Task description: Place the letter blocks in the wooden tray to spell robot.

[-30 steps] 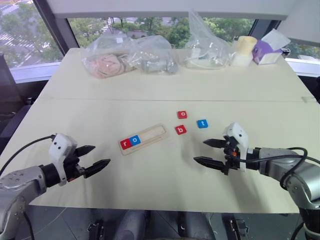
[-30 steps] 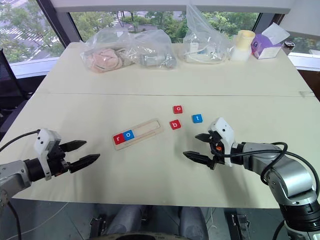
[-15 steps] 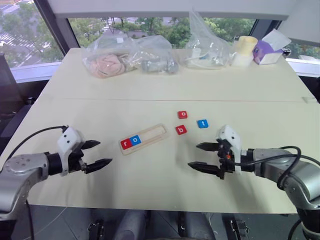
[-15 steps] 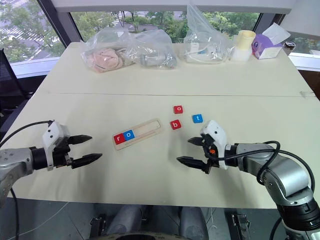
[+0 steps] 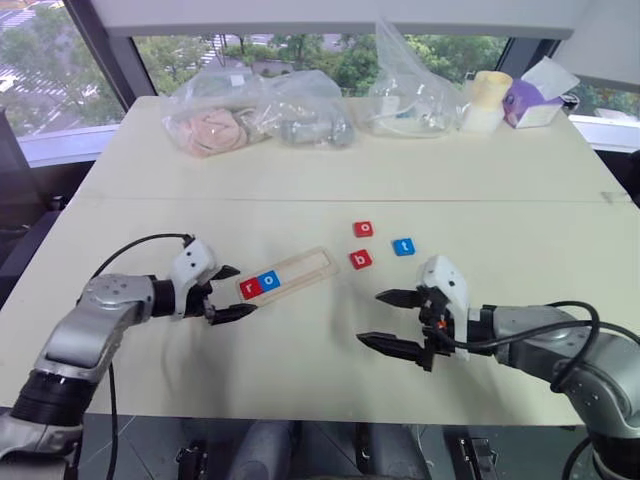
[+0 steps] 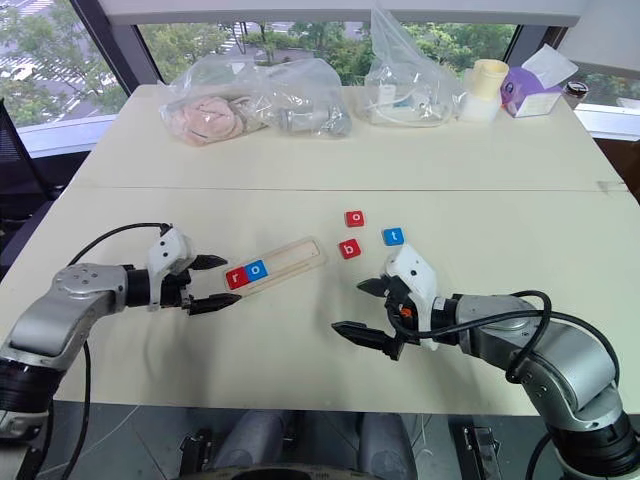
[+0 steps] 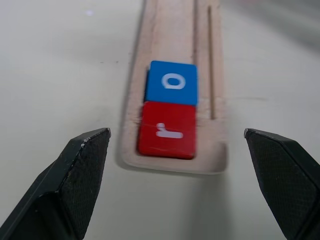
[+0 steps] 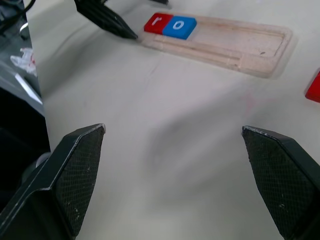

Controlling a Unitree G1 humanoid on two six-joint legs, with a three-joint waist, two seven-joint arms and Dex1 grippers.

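Wooden tray [image 5: 287,278] holds red r [image 5: 251,287] and blue o [image 5: 268,280] at its near-left end. Left gripper [image 5: 229,291], jaws wide and empty, flanks that end; it should steady the tray. Right gripper [image 5: 392,320], wide and empty, should take red b [image 5: 361,260], just beyond the tray's far end.

A pale cream desk [image 5: 330,170] carries everything here. Near its middle lies the wooden tray [image 5: 288,278], set at a slant. To its right three letter blocks rest straight on the desk, close together: a red o [image 5: 365,229], a red b [image 5: 361,260] and a blue t [image 5: 404,247]. Along the far edge sit three clear plastic bags [image 5: 262,115] with contents, a cream roll [image 5: 487,101] and a purple tissue box [image 5: 533,103].
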